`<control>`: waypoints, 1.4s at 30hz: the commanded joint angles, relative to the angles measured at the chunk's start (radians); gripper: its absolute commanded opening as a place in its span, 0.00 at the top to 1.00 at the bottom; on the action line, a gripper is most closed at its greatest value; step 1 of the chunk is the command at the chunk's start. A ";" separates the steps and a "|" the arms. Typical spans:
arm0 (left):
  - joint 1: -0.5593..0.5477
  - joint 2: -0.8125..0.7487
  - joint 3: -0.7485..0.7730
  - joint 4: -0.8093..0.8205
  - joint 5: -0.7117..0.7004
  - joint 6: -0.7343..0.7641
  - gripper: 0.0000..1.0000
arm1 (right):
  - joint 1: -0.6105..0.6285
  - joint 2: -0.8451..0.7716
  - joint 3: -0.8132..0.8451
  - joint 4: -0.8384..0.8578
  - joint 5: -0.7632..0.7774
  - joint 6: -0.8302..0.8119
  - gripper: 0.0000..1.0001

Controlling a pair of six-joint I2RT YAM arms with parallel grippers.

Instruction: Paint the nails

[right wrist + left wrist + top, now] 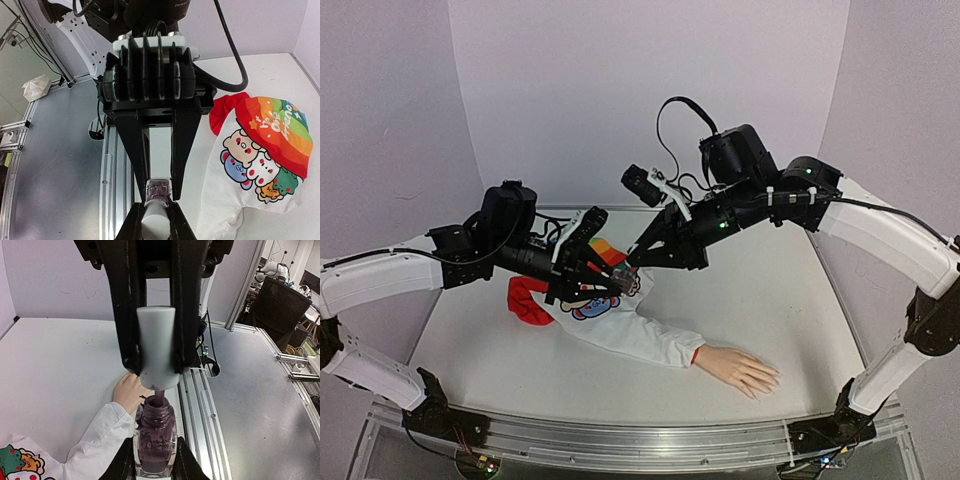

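Both end effectors clamped: L (154,466) bottle (155,437), R (156,219) cap (156,345).

White capital letters arc along the rainbow (274,127) printed on the white shirt (225,210), to the right in the right wrist view. They seem to read "HE'S OUR ARENO" (the first word is doubtful). Dark marks on the nail polish bottle (155,440) cannot be read.

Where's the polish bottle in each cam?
Top external: polish bottle centre-left, over the shirt print.
Left wrist: bottom centre, held in the left gripper, under the pale cap.
Right wrist: lower centre, small, just above the cap.
Shared landmark: the cartoon-print shirt, bottom left in left wrist, right side in right wrist.
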 commanded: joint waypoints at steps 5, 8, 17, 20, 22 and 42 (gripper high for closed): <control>0.006 0.007 0.018 0.004 -0.054 0.021 1.00 | 0.001 -0.032 -0.007 0.016 0.025 0.017 1.00; 0.005 0.006 0.011 0.009 -0.063 0.020 1.00 | -0.001 -0.039 -0.011 0.017 0.032 0.018 1.00; 0.007 0.021 0.010 0.003 -0.074 0.025 1.00 | -0.002 -0.059 -0.023 0.019 0.043 0.023 1.00; 0.006 0.021 0.010 0.005 -0.076 0.025 1.00 | -0.003 -0.065 -0.029 0.019 0.045 0.022 1.00; 0.006 0.019 0.009 0.007 -0.076 0.025 1.00 | -0.004 -0.068 -0.031 0.020 0.046 0.022 1.00; 0.005 -0.043 -0.100 0.150 -0.335 0.030 1.00 | -0.036 -0.300 -0.287 0.091 0.389 0.201 1.00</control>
